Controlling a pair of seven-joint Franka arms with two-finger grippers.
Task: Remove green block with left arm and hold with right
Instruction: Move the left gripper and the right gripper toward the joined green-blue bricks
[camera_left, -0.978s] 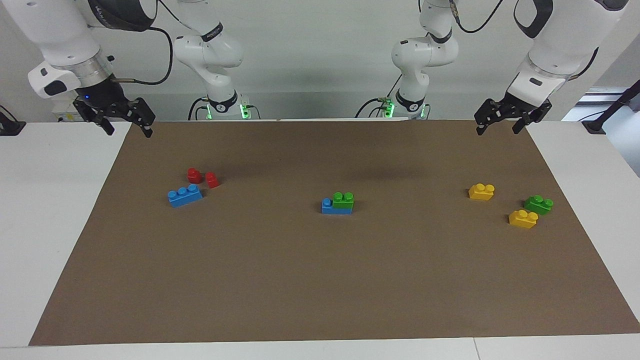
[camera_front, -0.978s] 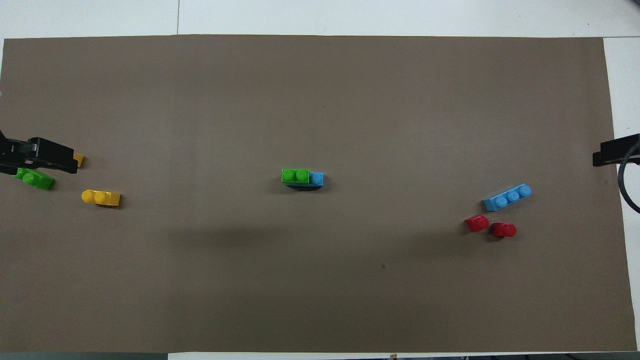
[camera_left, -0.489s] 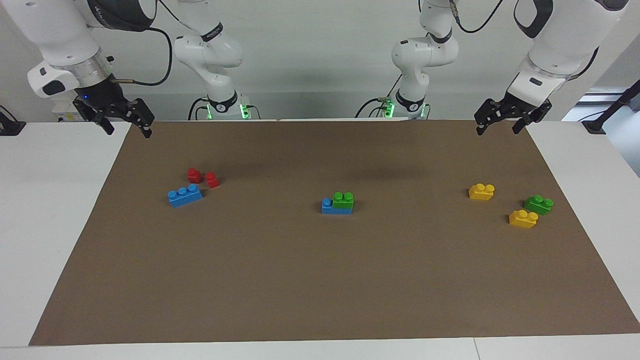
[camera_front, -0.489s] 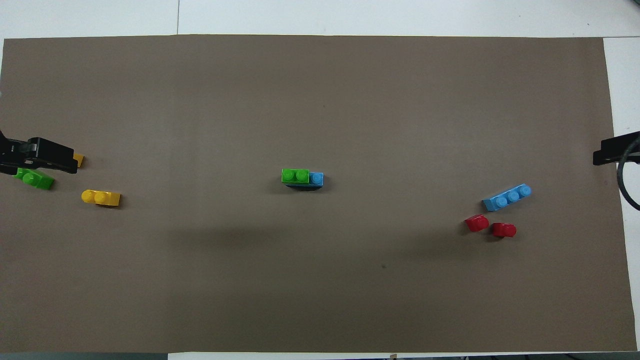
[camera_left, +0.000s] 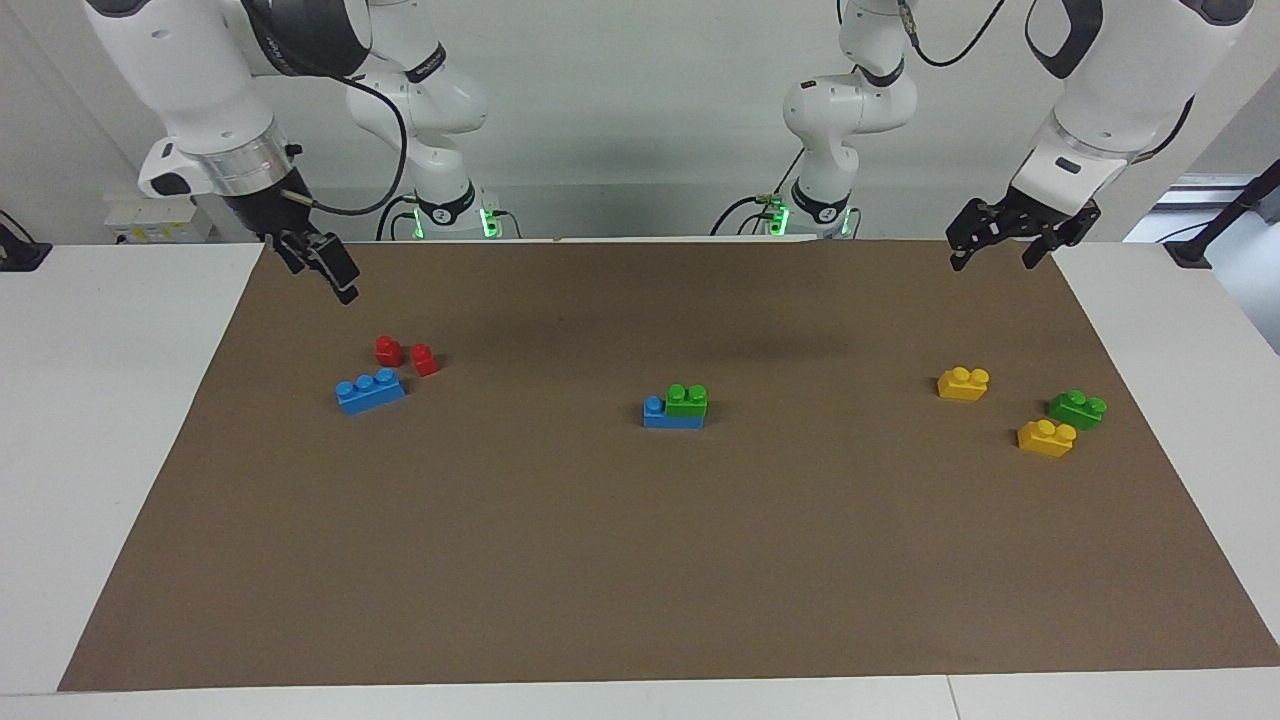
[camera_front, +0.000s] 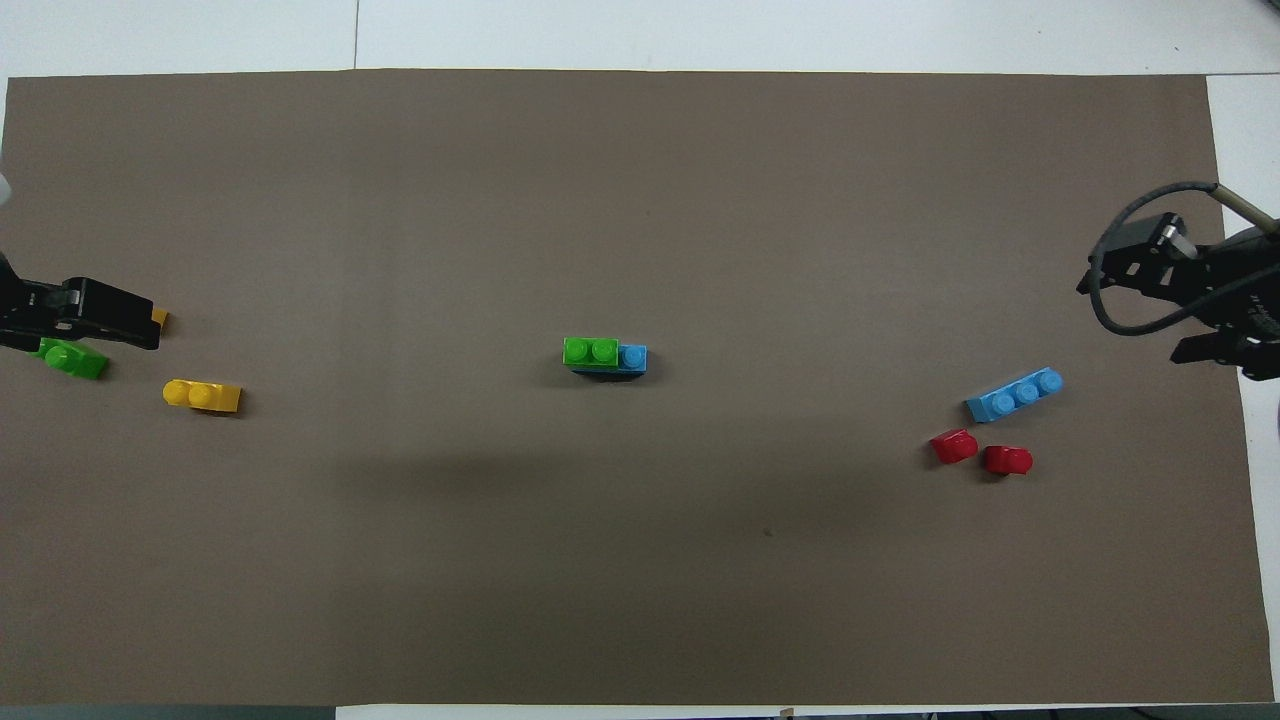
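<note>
A green block (camera_left: 687, 400) sits pressed onto one end of a blue brick (camera_left: 657, 414) at the middle of the brown mat; it also shows in the overhead view (camera_front: 590, 351). A second green block (camera_left: 1077, 408) lies loose toward the left arm's end. My left gripper (camera_left: 993, 258) is open and empty, up in the air over the mat's edge at that end. My right gripper (camera_left: 325, 280) is open and empty, with its wrist turned, over the mat's edge close to the two red bricks (camera_left: 405, 354).
A loose blue three-stud brick (camera_left: 370, 391) lies beside the red bricks at the right arm's end. Two yellow bricks (camera_left: 963, 383) (camera_left: 1046, 437) lie by the loose green block. The brown mat (camera_left: 640, 560) covers most of the white table.
My right arm has swung in over the mat toward the middle and turned its wrist. My left gripper has barely moved. No brick has moved.
</note>
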